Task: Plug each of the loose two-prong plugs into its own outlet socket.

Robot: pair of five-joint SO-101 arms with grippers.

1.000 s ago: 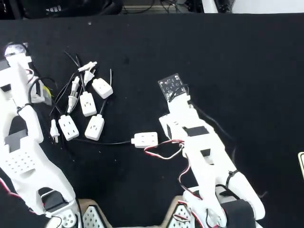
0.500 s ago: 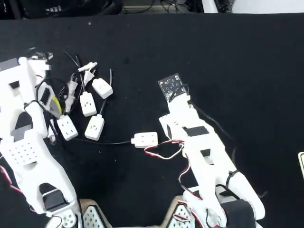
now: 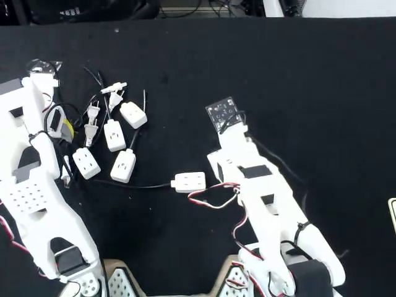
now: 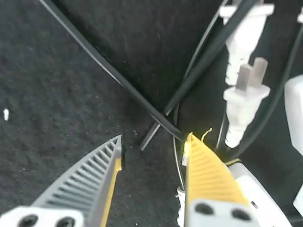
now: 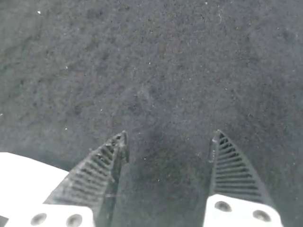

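Jaws of my left gripper (image 4: 154, 139) stood spread over crossed cords (image 4: 142, 101), a plug (image 4: 240, 92) lying just beside the yellow finger (image 4: 208, 175), near the sockets (image 3: 115, 135), so I judged I should centre on its body, clear of cords and prongs, before closing.

No text can be read anywhere. The small dark board (image 3: 224, 112) on the right arm, near table centre, has pale specks too small to make out. The white plugs (image 4: 241, 94) and outlet sockets (image 3: 123, 166) at ten o'clock show no legible print.
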